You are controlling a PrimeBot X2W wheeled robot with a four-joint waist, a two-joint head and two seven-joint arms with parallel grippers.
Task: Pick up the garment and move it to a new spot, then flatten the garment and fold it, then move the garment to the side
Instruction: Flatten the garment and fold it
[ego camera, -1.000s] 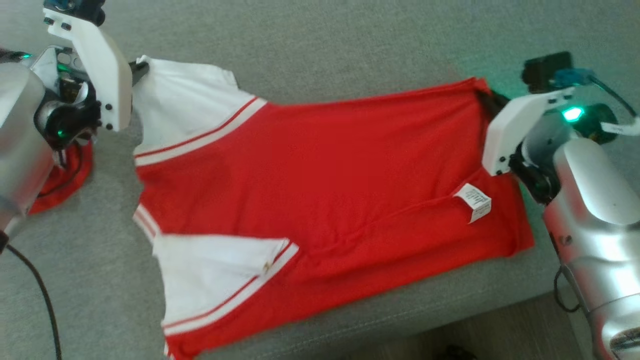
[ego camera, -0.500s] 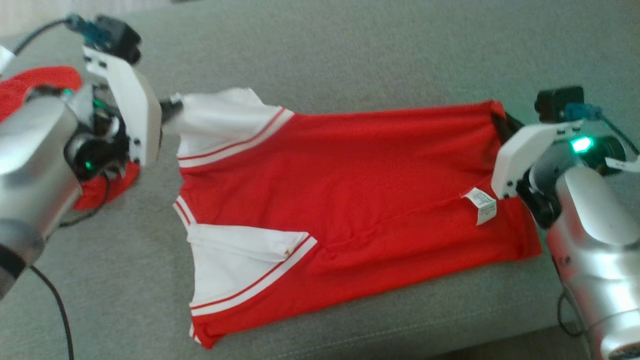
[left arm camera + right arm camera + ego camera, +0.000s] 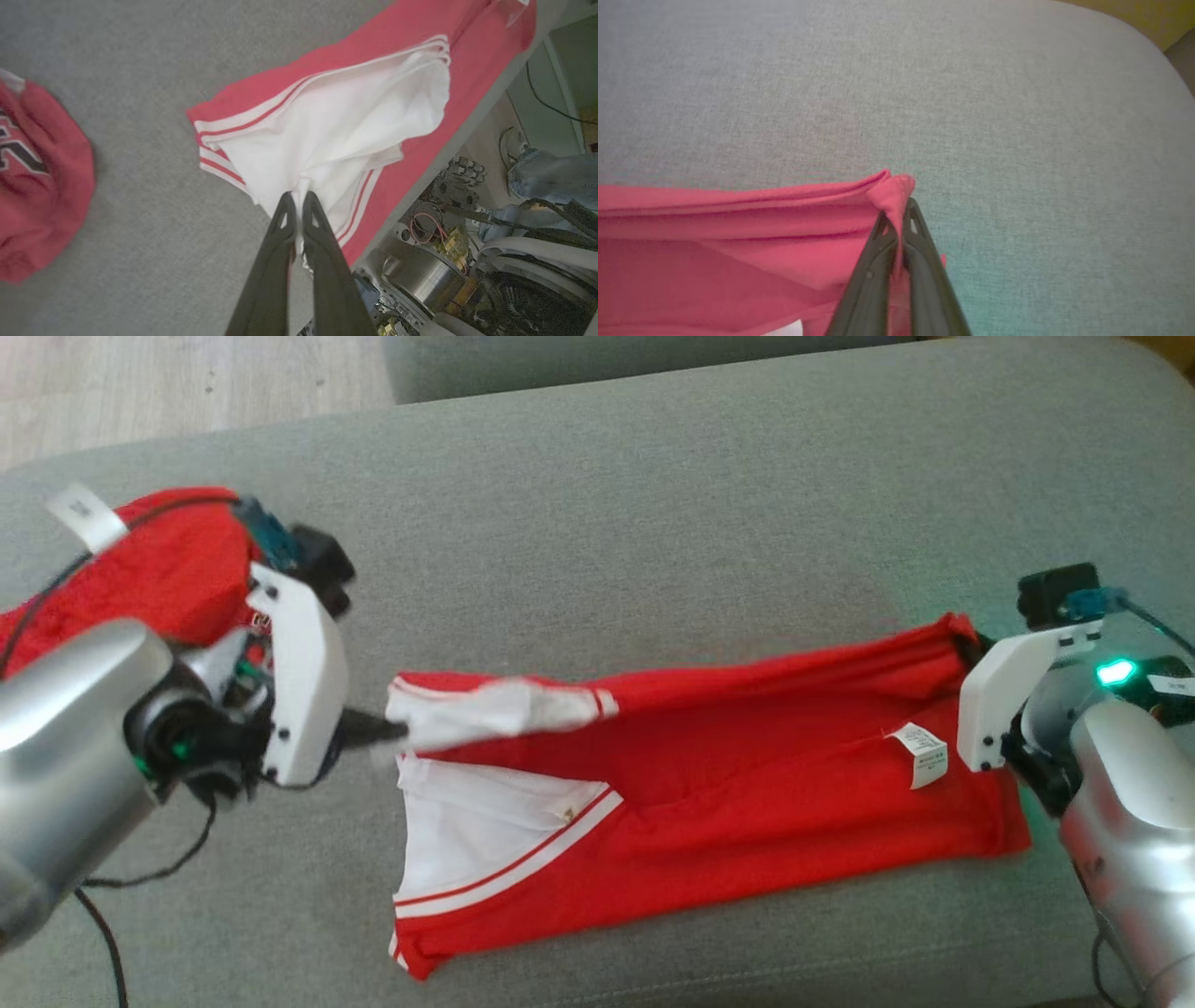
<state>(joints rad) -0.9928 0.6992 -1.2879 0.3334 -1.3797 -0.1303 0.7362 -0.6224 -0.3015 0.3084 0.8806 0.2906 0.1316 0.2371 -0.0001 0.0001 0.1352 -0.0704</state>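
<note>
The garment point(image 3: 747, 803) is seen spread on a grey cushion point(image 3: 653, 523): red body, white sleeves, long axis running L–R in head view. The L gripper point(image 3: 296, 201) is closed on the far sleeve point(image 3: 504, 707), w/ white cloth pinched btwn the dark fingers. That sleeve is held over the body, just above the near sleeve point(image 3: 485, 821), which lies flat. The R gripper point(image 3: 899, 217) is clamped on the far hem corner at the opposite end, w/ a red fold bunched btwn its tips. The far edge is seen doubled next to it. A white label point(image 3: 920, 756) is seen on the red body near the R gripper. A 2nd garment point(image 3: 159, 560), also red, is heaped on the cushion behind the L arm, apart from the first. Wood floor point(image 3: 187, 383) is visible beyond the cushion, top left.
</note>
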